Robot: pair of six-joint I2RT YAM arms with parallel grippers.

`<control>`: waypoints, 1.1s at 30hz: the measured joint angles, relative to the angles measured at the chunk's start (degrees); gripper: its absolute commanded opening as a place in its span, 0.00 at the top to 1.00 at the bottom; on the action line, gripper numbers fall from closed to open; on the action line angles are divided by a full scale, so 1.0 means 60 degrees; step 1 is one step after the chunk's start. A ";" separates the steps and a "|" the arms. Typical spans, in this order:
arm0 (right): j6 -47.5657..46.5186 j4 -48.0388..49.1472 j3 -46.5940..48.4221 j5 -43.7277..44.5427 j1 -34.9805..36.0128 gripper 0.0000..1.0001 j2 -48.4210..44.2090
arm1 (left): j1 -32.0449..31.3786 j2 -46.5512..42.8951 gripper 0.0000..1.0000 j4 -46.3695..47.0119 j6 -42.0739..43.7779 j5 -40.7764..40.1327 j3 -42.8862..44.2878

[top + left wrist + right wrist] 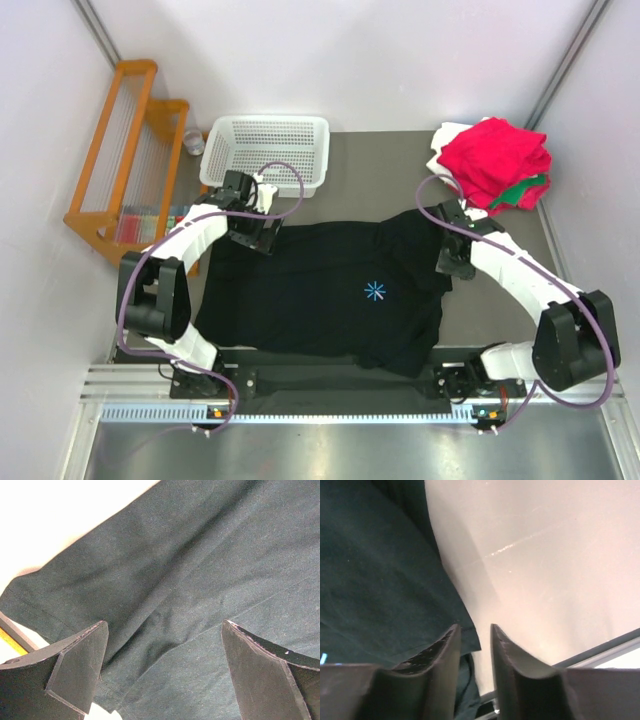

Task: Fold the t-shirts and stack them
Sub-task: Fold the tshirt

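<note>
One black t-shirt (pixel 330 295) lies unfolded mid-table; folded red, green and white shirts (pixel 497 165) sit stacked at far right. Left gripper (pixel 162 672) spread above a sleeve; right gripper (pixel 472 667) nearly closed, holding nothing visible.

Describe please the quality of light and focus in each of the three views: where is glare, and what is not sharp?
Top external: even light, sharp; the large black cotton t-shirt keeps little fold detail. Left wrist: the bare surface beyond the shirt is overexposed to near white; the near fingers are slightly soft. Right wrist: the pale table surface is washed out with glare streaks; the close fingers are blurred.
</note>
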 measured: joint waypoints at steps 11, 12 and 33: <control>-0.0306 -0.0441 0.0984 0.0000 0.0535 0.45 -0.0080 | 0.0000 -0.0033 0.01 -0.0015 0.0000 -0.0004 0.0000; -0.0346 -0.0448 0.1290 -0.0076 0.0820 0.47 -0.0113 | 0.0000 -0.0033 0.01 -0.0011 0.0000 0.0000 0.0000; -0.0761 0.1060 0.1351 -0.1534 0.3319 0.55 0.2397 | 0.0000 -0.0033 0.01 -0.0055 -0.0004 -0.0044 0.0044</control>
